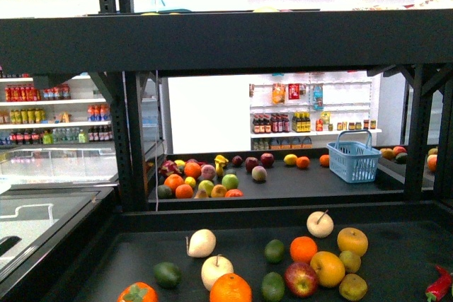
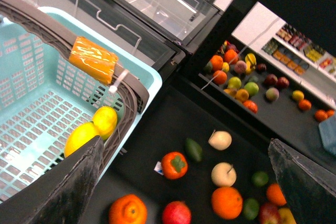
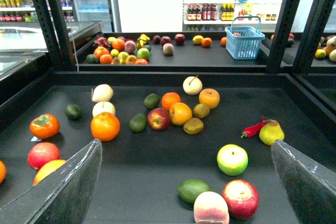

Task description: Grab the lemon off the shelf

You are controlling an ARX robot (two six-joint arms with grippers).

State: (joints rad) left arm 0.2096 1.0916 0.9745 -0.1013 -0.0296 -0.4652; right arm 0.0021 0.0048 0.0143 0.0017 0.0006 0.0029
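Two yellow lemons [image 2: 105, 120] [image 2: 80, 139] lie side by side in a teal basket [image 2: 31, 98] in the left wrist view, next to my left gripper's near finger. The left gripper [image 2: 185, 141] is open above the black shelf tier [image 2: 157, 124], with nothing between its fingers. The shelf [image 1: 226, 40] is a black rack; its lower tier [image 1: 403, 259] holds loose fruit. My right gripper [image 3: 186, 142] hangs open and empty over that tier [image 3: 136, 177]. Two yellow-orange round fruits [image 3: 209, 98] [image 3: 180, 113] sit in the pile; I cannot tell if they are lemons. Neither gripper shows in the front view.
Oranges [image 3: 105, 126], apples [image 3: 240, 198], a green apple [image 3: 232, 159], avocados [image 3: 192, 189], a pear [image 3: 271, 132] and a red chilli [image 3: 254, 127] lie scattered. A farther tier holds more fruit and a blue basket [image 1: 354, 160]. An orange sleeve is wrapped around the teal basket's handle.
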